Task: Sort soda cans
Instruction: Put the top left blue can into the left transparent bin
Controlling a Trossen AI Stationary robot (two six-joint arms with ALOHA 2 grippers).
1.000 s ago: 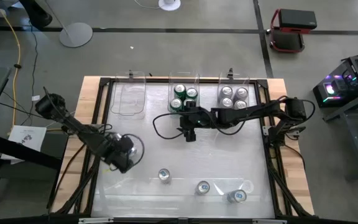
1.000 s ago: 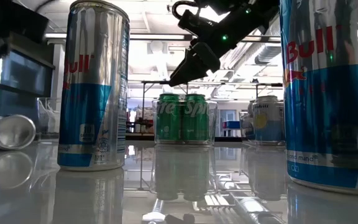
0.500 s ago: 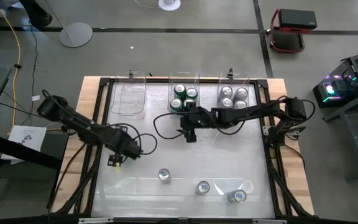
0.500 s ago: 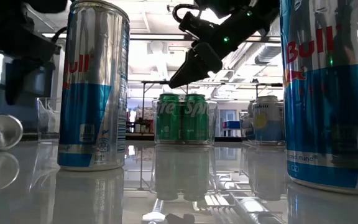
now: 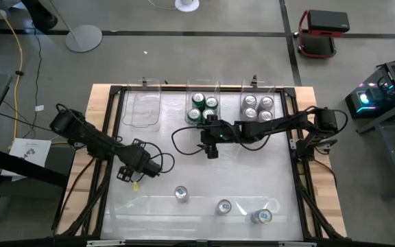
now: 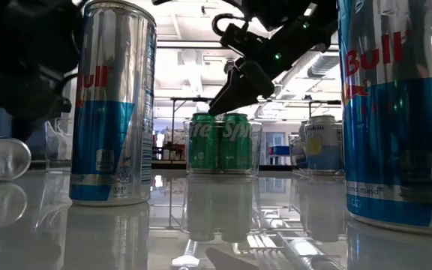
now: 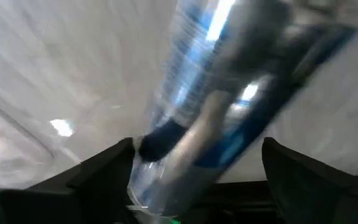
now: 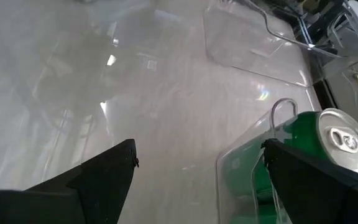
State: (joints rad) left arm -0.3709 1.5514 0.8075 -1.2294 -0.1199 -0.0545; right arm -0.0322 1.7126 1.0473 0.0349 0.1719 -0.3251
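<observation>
The worktop (image 5: 204, 178) fills the middle of the high view, glossy and white inside its dark frame. Along its far edge sit three clear bins: the left bin (image 5: 142, 108) holding no cans, the middle bin (image 5: 203, 104) with green cans (image 5: 204, 108), the right bin (image 5: 258, 103) with silver cans (image 5: 258, 108). The left arm reaches in from the left side, and its left pincer (image 5: 137, 167) is down over the left part of the worktop, fingers apart, with a blue-and-silver can (image 7: 229, 106) lying slanted between them in the wrist view, blurred; whether the pads touch it I cannot tell. The right arm stretches across from the right, its right pincer (image 5: 210, 145) hanging open just in front of the middle bin, gripping nothing. Three upright blue-and-silver cans stand near the front edge: one (image 5: 181, 193), another (image 5: 223, 206), the last (image 5: 262, 217).
</observation>
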